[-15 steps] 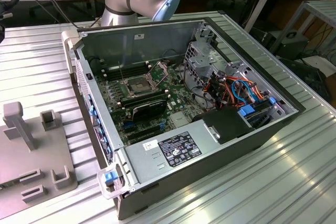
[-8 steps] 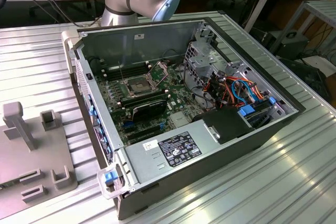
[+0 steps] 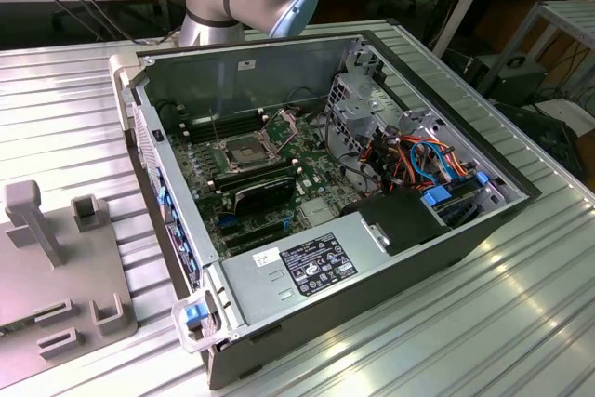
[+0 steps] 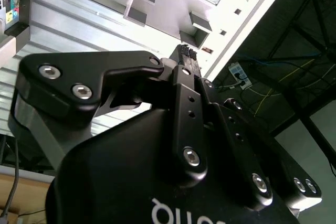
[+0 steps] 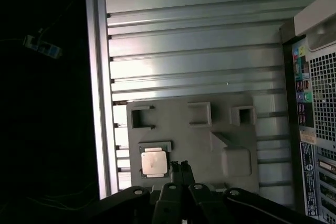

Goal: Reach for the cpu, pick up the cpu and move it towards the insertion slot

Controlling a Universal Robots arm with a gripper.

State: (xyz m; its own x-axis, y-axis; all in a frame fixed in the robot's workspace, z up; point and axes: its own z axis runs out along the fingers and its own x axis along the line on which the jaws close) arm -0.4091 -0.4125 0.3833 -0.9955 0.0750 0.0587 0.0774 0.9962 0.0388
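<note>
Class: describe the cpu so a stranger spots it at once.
On the ribbed aluminium table, find the grey plastic plate beside the computer case. The small square cpu lies recessed in it, the only silver-beige metal face among grey blocks.

The cpu point(image 5: 154, 162), a thin square chip with a dull silver-beige face, lies flat in a square recess of a grey holder plate point(image 5: 231, 124). The insertion slot point(image 3: 239, 152), silver-framed with a dark centre, sits on the board inside the open computer case point(image 3: 279, 53).
</note>
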